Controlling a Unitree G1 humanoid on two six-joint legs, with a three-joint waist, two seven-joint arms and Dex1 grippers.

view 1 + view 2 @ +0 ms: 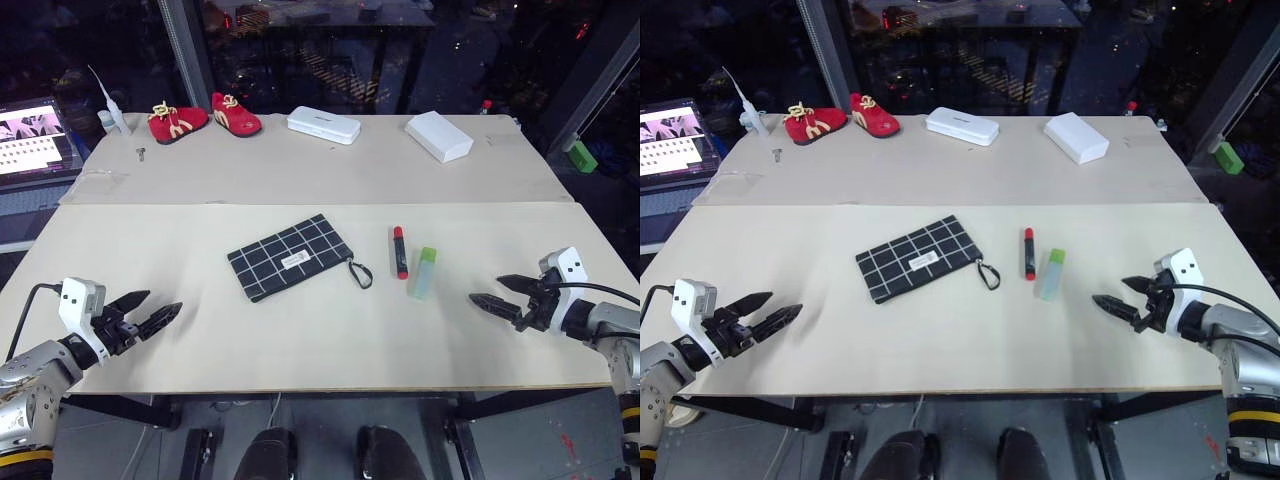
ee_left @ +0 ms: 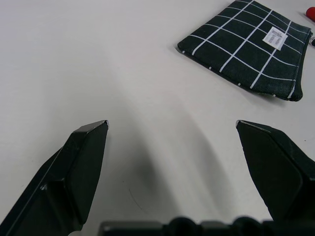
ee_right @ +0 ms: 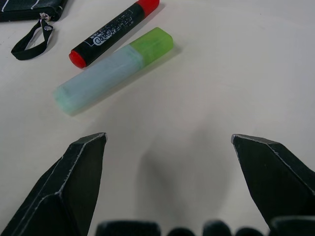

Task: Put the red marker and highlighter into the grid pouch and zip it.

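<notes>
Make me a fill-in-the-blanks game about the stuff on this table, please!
1. The red marker lies between the grid pouch and the ____.
2. The pouch's pattern is black with white ____.
3. Both the left gripper and the right gripper are ____ and holding nothing.
4. The pair of small shoes at the far edge is coloured ____.

Missing words: highlighter; grid lines; open; red

The left gripper [image 1: 150, 312] is low on the robot's left side, and its arm comes in from the bottom corner. Its jaws are wide apart with nothing between them. It points inward. The right gripper [image 1: 490, 293] is low on the right side and points inward too. Its jaws are also spread wide, holding nothing.
</notes>
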